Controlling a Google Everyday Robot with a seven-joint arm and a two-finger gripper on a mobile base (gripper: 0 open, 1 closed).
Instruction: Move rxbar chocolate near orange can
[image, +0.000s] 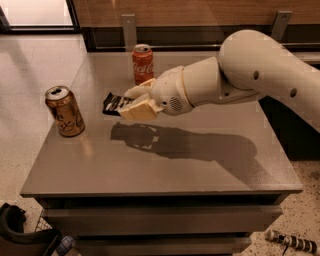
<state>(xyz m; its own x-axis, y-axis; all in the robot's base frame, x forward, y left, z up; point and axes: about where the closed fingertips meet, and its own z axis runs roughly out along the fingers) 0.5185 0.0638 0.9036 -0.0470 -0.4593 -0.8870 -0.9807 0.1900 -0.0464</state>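
Note:
The orange can (65, 111) stands upright near the left edge of the grey table (200, 165); it is golden-brown with dark script and a silver top. My gripper (131, 102) is above the table's middle left, shut on the rxbar chocolate (113, 104), a flat black-wrapped bar whose end sticks out to the left of the fingers (141, 109). The bar is held above the surface, a short way right of the orange can. The gripper's shadow lies on the table below it.
A red Coca-Cola can (143, 64) stands upright at the table's back, just behind the gripper. My white arm (260, 75) reaches in from the right. A wood-panelled wall runs behind the table. Dark objects lie on the floor at the bottom left and bottom right.

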